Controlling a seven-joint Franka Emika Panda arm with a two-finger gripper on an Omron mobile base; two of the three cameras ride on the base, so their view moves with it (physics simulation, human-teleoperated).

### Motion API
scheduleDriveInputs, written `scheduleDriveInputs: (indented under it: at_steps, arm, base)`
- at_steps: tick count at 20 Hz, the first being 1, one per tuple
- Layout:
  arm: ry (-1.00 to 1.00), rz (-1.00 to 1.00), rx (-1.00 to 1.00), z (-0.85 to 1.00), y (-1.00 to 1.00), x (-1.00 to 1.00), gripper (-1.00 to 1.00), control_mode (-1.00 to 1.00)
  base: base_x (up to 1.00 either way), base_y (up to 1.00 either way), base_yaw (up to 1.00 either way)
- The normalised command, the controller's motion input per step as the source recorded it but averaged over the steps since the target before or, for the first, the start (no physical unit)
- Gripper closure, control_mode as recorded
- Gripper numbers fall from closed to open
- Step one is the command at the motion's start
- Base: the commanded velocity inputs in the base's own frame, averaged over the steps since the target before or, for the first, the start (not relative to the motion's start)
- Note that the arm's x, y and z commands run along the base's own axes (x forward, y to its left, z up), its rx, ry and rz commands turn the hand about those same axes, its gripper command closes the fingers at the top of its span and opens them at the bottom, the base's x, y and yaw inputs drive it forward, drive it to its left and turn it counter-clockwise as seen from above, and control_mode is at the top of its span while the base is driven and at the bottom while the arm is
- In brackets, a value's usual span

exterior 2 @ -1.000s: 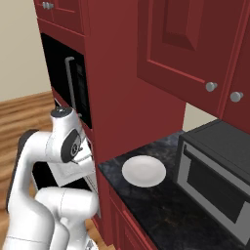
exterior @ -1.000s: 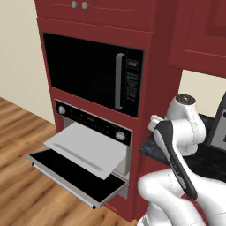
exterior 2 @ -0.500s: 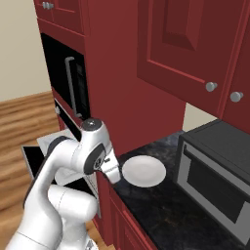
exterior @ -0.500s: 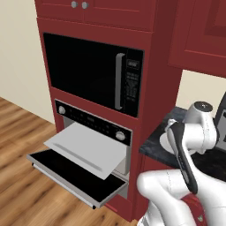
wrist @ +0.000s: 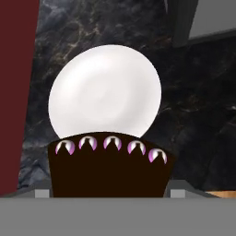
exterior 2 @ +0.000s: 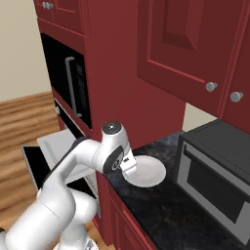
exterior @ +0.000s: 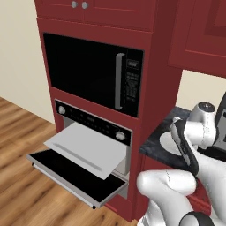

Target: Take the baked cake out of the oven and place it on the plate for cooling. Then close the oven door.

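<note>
Swinging over from the oven (exterior: 95,132) side, my arm has now got the cake (wrist: 109,166) right above the plate (wrist: 105,91) on the dark counter (exterior 2: 166,205), so drop-off looks like the next move. My gripper (wrist: 109,184) is clamped on that cake, which hangs over the plate's near edge. Back by the oven, the oven door (exterior: 73,175) is still hanging open.

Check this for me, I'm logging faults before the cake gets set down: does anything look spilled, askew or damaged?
Nothing looks spilled or broken. The silver-framed oven door hangs open, as the task needs. The dark brown cake slice is at the gripper, above the near edge of the bare round white plate, which sits flat on the black marbled counter.
</note>
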Motion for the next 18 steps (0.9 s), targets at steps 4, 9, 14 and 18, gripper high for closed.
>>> scheduleDriveInputs:
  at_steps: [4, 9, 14, 18]
  arm:
    - [0.06, 0.0, 0.0, -0.14, -0.34, 0.53, 1.0, -1.0]
    - [0.05, 0.0, 0.0, -0.34, -0.25, 0.48, 1.0, -1.0]
    - [0.0, 0.0, 0.0, -0.47, -0.15, 0.23, 1.0, -1.0]
    - [0.0, 0.0, 0.0, -0.5, -0.1, 0.21, 1.0, -1.0]
  base:
    - [0.0, 0.0, 0.0]
    - [0.0, 0.0, 0.0]
    - [0.0, 0.0, 0.0]
    - [0.0, 0.0, 0.0]
